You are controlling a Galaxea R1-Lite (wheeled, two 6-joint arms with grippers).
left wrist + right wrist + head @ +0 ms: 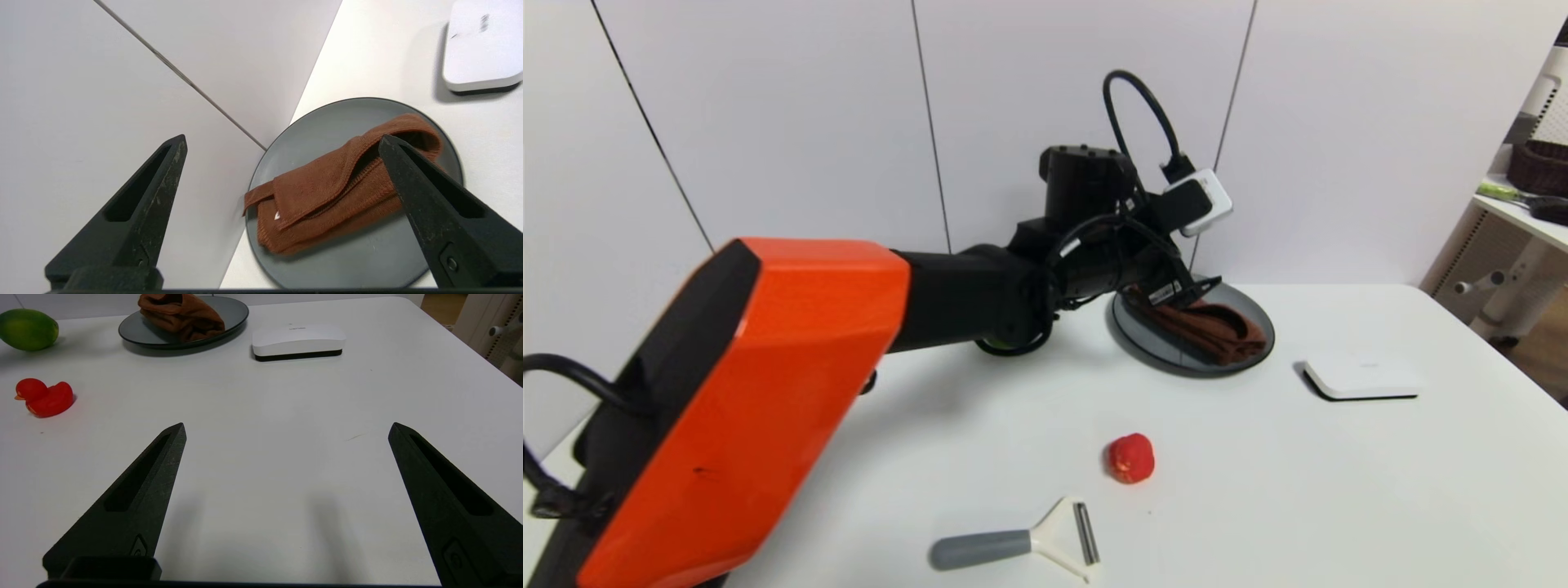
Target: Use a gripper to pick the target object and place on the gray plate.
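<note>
The folded brown cloth [1217, 327] lies on the gray plate [1156, 347] at the back of the table, near the wall. My left gripper [1192, 294] hangs just above the plate's wall-side part. It is open and empty. In the left wrist view the left gripper [282, 138] stands wide open above the cloth [327, 192], which rests across the plate [367, 253]; one corner hangs over the rim. My right gripper [286, 426] is open and empty, low over bare table near the front. The cloth [179, 314] and plate [229, 312] show far off.
A flat white box [1360, 377] lies right of the plate. A red duck toy [1131, 457] and a grey-handled peeler [1021, 543] lie nearer the front. A green lime [27, 328] sits left of the plate. The wall stands right behind the plate.
</note>
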